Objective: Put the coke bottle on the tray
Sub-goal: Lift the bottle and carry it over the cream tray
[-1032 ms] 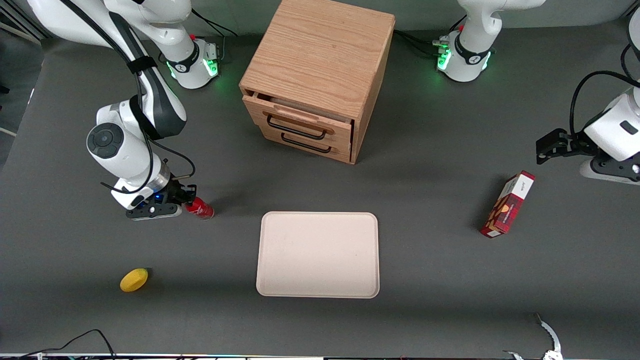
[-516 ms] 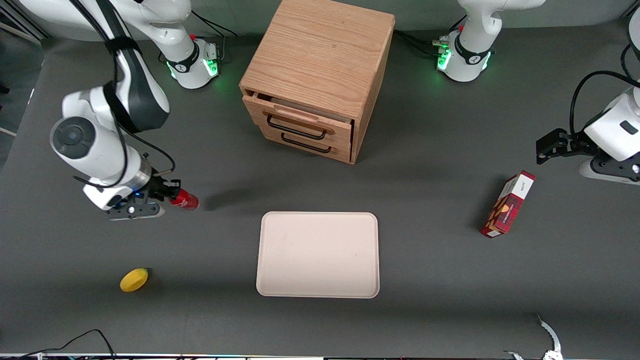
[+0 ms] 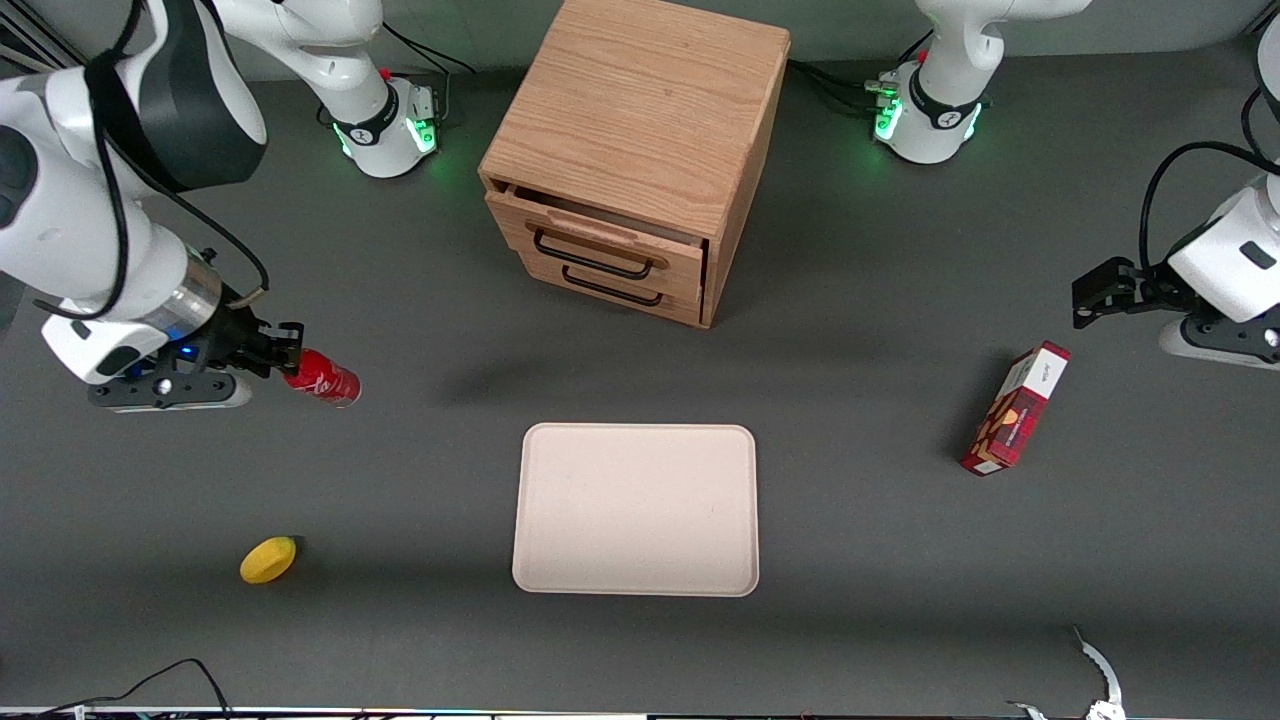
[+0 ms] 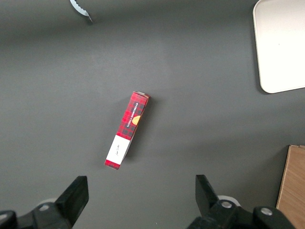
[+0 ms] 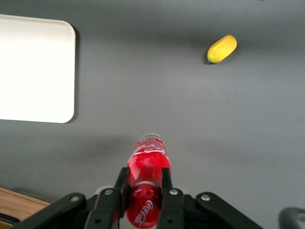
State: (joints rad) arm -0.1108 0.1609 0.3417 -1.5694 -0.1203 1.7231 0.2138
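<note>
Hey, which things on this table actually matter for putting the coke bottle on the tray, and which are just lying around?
Part of the job:
coke bottle, clamped in the gripper, lifted at the working arm's end
tray, nothing on it

Just lying about:
wooden drawer cabinet
red-and-white box
yellow fruit

White "Coca-Cola" script on coke bottle (image 5: 144, 206)

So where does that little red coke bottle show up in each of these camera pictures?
Front view: the coke bottle hangs in the gripper, lifted above the table toward the working arm's end, not yet over the tray.
Right wrist view: the bottle sits clamped between the fingers.
Left wrist view: not in it; the red-and-white box, a tray corner and an edge of the wooden drawer cabinet show.
Shared landmark: the tray, seen in all three views.
</note>
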